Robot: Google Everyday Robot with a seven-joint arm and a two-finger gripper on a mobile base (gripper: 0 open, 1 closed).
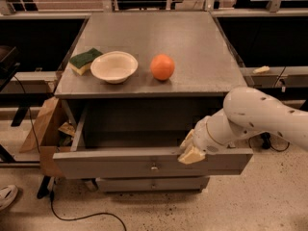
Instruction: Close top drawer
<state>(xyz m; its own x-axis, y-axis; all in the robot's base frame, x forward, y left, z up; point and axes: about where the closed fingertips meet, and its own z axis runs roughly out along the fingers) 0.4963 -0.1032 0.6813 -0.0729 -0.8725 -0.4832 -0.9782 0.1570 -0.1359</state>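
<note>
The top drawer (120,161) is a wide grey box with a long flat front panel and a small metal knob (154,167) at its centre. It stands partly pulled out of the grey cabinet (154,42), with a strip of its dark inside showing. My gripper (190,149) rests against the top edge of the drawer's front panel, right of the knob, at the end of the white arm (255,119) that comes in from the right.
On the cabinet top lie a green and yellow sponge (84,60), a white bowl (114,66) and an orange (162,67). A lower drawer front (153,183) shows beneath. A cardboard box (44,134) stands at the left, with a cable (72,215) and a shoe (7,196) on the floor.
</note>
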